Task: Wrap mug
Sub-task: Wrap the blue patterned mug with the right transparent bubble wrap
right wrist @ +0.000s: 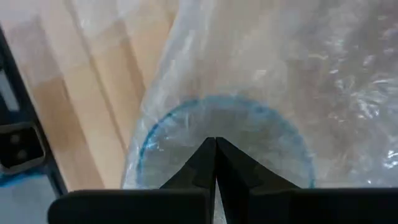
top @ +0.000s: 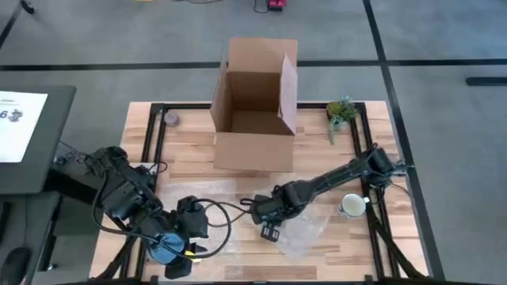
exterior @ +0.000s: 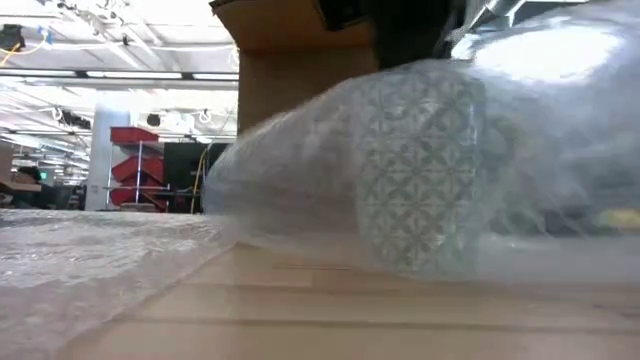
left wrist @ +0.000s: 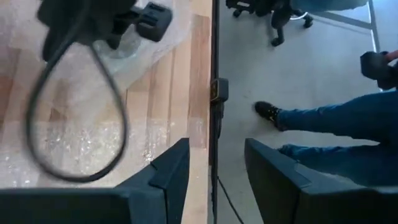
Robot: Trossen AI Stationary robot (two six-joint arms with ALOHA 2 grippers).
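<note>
The mug [exterior: 420, 170], patterned and with a blue rim [right wrist: 186, 112], lies on its side inside clear bubble wrap [top: 305, 231] at the table's near middle. My right gripper [top: 269, 229] is shut at the bundle's left end, in front of the mug's mouth [right wrist: 216, 149]. More bubble wrap [top: 207, 196] lies flat on the table left of it. My left gripper [left wrist: 214, 180] is open and holds nothing. It hangs over the table's near edge at the left [top: 178, 257]. My right gripper is shut on the bubble wrap [right wrist: 217, 127] where it covers the mug's open mouth, fingers coming down from the table's right. The closed fingertips hide how many layers sit between them. The wrapped mug rests on the table.
An open cardboard box [top: 255, 111] stands at the far middle, with a small plant [top: 341, 112] to its right. A white mug [top: 352, 206] stands near the right edge. A black frame [top: 154, 134] borders the tabletop. A person's legs [left wrist: 348, 124] show beyond the near edge.
</note>
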